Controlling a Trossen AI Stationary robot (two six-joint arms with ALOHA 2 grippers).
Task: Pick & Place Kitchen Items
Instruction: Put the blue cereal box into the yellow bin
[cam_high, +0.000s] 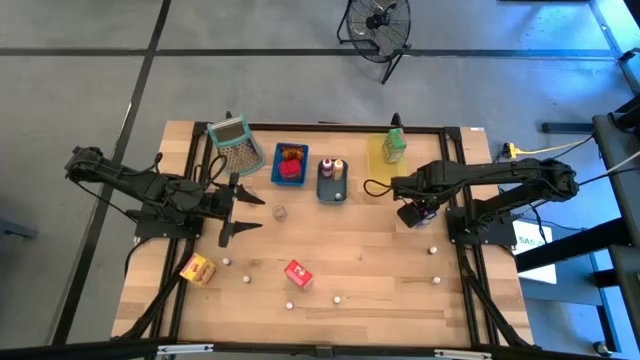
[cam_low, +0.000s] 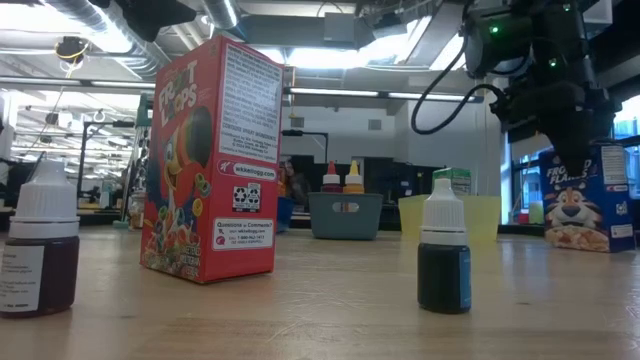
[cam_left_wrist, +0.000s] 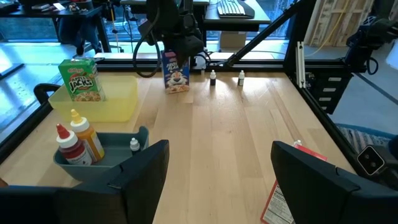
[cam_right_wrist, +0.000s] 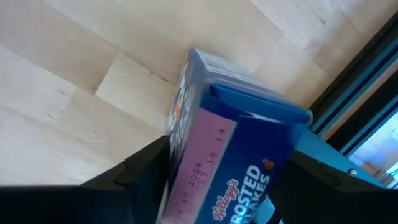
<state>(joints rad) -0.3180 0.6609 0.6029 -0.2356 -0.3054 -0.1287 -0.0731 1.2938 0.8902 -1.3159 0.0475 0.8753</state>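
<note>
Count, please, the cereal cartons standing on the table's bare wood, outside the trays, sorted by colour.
red carton: 1
yellow-orange carton: 1
blue carton: 1
Total: 3

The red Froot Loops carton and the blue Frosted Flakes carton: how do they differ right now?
The red Froot Loops carton stands free near the table's front edge, with no arm near; the blue Frosted Flakes carton stands toward the right side, directly under the right gripper, whose fingers straddle its top in the right wrist view. The red one shows its side panel of small print in the low view; the blue one shows its tiger front. Both are upright small cereal cartons on the wooden table.
</note>
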